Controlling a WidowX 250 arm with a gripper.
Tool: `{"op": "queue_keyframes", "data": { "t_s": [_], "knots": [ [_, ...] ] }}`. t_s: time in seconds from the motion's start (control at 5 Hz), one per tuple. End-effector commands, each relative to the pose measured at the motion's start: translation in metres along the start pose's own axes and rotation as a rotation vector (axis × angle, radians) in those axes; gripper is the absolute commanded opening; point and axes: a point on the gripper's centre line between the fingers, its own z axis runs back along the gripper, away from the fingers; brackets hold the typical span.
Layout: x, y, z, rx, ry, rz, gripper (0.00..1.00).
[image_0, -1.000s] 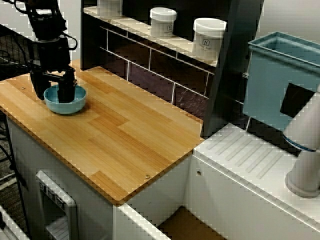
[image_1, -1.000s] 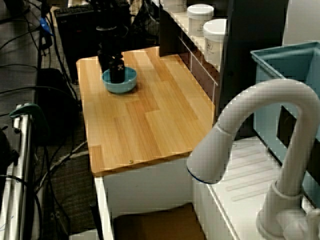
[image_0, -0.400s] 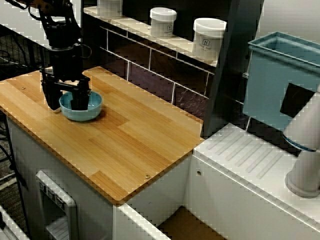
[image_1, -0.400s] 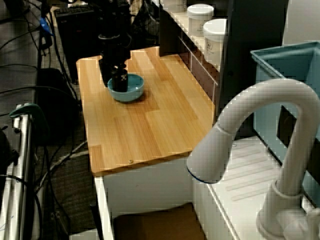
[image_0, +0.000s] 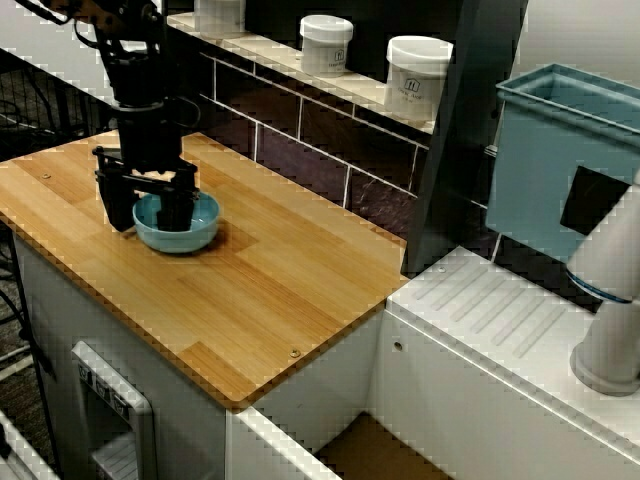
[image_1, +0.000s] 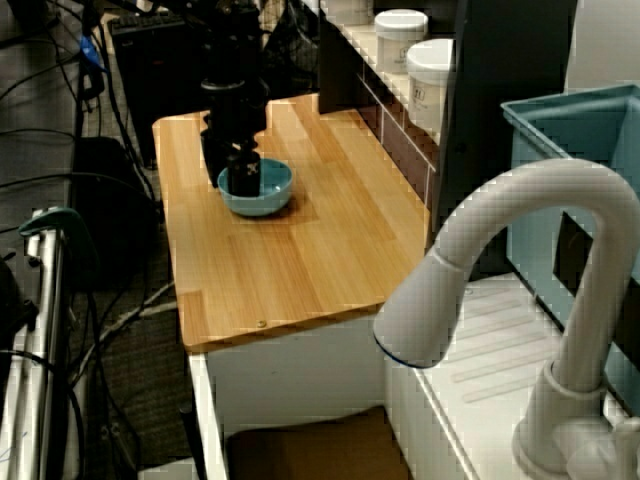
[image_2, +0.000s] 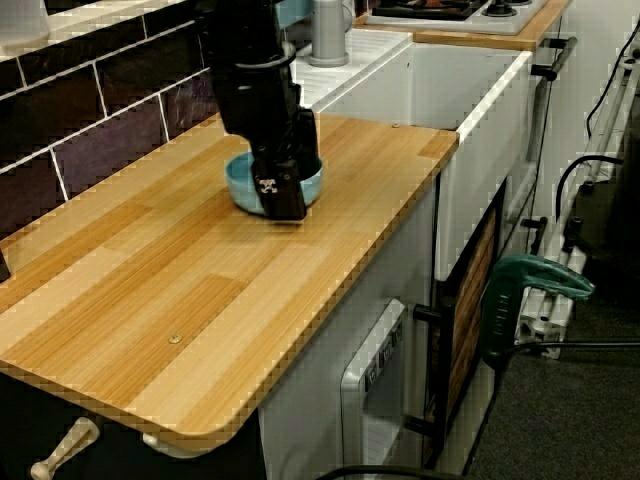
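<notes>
A light blue bowl (image_0: 200, 228) sits on the wooden counter (image_0: 280, 300), left of its middle in the high view from the front. My black gripper (image_0: 148, 215) comes straight down on the bowl's left rim, open with one finger inside and one outside. The view past the faucet has the bowl (image_1: 268, 190) at the counter's far part with the gripper (image_1: 236, 180) on its left side. From the counter's end, the gripper (image_2: 284, 197) covers the near rim of the bowl (image_2: 240, 183), and the bowl's inside is mostly hidden.
Three white jars (image_0: 327, 43) (image_0: 417, 75) stand on the shelf above the dark tiled wall. Right of the counter lie a white ribbed drainboard (image_0: 500, 320), a teal bin (image_0: 570, 160) and a white faucet (image_1: 520, 300). Cables hang off the counter's far side.
The gripper has slid to the right along the counter toward the sink side, and the bowl has moved with it, pushed along.
</notes>
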Motion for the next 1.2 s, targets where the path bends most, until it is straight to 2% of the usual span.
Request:
{"op": "queue_keyframes", "data": {
  "t_s": [0.0, 0.4, 0.6, 1.0],
  "knots": [
    [-0.002, -0.022, 0.016, 0.002, -0.043, -0.017, 1.0],
    [-0.014, -0.058, 0.009, 0.005, -0.015, -0.059, 1.0],
    [-0.021, -0.075, 0.005, 0.023, -0.007, -0.09, 1.0],
    [-0.02, -0.069, 0.026, -0.011, -0.012, -0.091, 1.0]
  ]
}}
